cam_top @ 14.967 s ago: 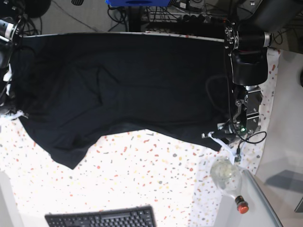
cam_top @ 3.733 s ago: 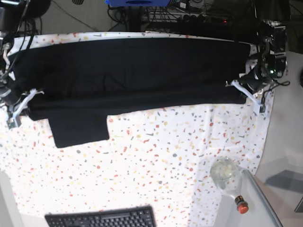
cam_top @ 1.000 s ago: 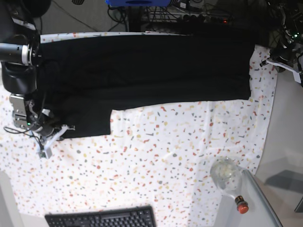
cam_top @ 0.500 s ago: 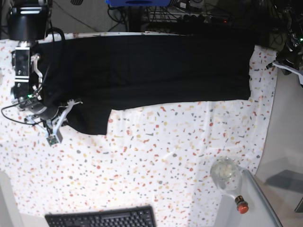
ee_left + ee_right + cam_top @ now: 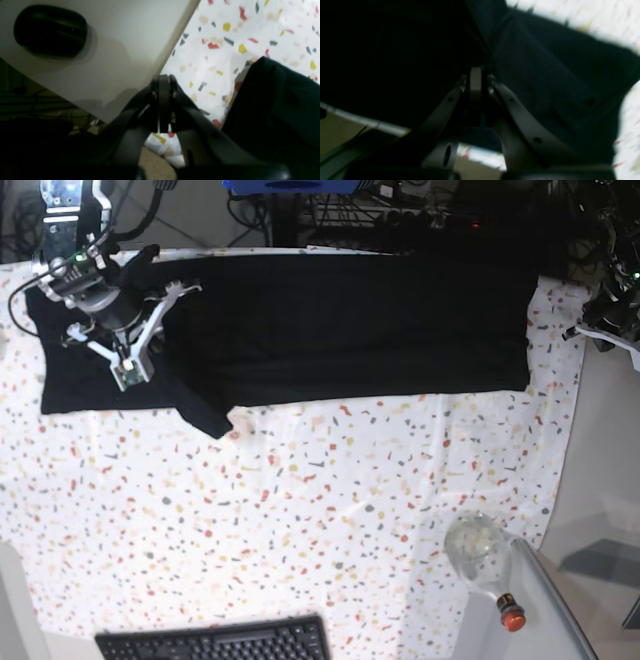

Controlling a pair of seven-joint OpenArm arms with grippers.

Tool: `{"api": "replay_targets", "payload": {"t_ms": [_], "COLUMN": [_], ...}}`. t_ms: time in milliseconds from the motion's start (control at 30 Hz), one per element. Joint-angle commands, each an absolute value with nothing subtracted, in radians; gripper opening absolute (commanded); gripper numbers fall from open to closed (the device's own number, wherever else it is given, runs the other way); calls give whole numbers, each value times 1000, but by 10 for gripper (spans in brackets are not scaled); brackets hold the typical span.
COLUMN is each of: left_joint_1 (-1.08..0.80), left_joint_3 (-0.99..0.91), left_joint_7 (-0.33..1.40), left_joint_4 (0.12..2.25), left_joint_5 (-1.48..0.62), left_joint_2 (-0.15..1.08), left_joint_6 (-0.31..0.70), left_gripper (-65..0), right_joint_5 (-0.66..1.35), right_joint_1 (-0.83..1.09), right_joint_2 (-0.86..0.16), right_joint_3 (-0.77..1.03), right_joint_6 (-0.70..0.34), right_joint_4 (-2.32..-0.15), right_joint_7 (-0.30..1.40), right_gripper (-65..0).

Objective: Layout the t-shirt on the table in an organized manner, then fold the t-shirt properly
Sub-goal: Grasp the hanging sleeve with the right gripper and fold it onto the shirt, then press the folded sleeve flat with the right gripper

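My right end effector (image 5: pixel 120 365) sits over the t-shirt (image 5: pixel 340 320) at its end on the base view's left, jaws pressed together; wrist view too dark and blurred to tell whether fabric is pinched between them. My left end effector (image 5: pixel 163 100) is closed on nothing, off the desk's (image 5: pixel 330 510) edge, beside the plain grey side surface (image 5: pixel 105 50). T-shirt lies as a long black band across the desk's far side, one flap trailing toward the near side. Keyboard (image 5: pixel 215 642) at near edge; glass bottle (image 5: pixel 478 552) near the corner.

Grey side surface (image 5: pixel 600 480); cables, perhaps, on dim floor (image 5: pixel 400 215) behind.
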State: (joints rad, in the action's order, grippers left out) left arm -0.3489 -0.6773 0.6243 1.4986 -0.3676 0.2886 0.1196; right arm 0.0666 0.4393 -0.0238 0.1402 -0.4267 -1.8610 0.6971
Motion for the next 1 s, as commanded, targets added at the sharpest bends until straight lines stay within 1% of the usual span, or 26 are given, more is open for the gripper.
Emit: {"api": "replay_targets", "payload": {"t_ms": [0,100,233,433,567,600,667,700,733,867,967], "left_joint_1": [-349,-349,-349,-349,-349,-349,-349,-349,-349,-349,-361], "left_joint_3": [-682,-677,-680,-682,-682,-682,-682,-682,-682,-682,-679], "left_joint_7": [607,607,607,607,607,607,607,607,607,572,536], "left_joint_4": [1511,1511,1511,1483,1475,1475,1475,1477,1478,1474,1460], "left_joint_5": [-366,-366,-366,-366,-367,-367,-371,-372,-372,-372,-374], "left_joint_2": [312,315,315,320,320,320,320,320,320,320,317], "left_joint_6": [117,117,117,117,117,117,117,117,117,117,117], "left_gripper": [-650,-650,-650,-650,-650,-650,-650,-650,-650,-650,-650], "right_joint_5": [71,71,71,71,71,71,71,71,71,71,71], "right_joint_1": [430,429,435,467,492,496,499,499,496,493,446], "right_joint_2": [-27,-25,-24,-22,-22,-22,-22,-22,-22,-22,-22], "right_joint_3": [142,142,140,130,59,42,13,7,2,-1,-1], "right_joint_6": [-424,-424,-424,-424,-424,-424,-424,-424,-424,-424,-424], "right_joint_4": [-1860,-1811,-1804,-1853,-1900,-1900,-1902,-1906,-1923,-2014,-1988], "right_joint_7": [676,676,676,693,754,757,754,753,753,748,691], "right_gripper": [-650,-650,-650,-650,-650,-629,-519,-486,-467,-462,-465]}}
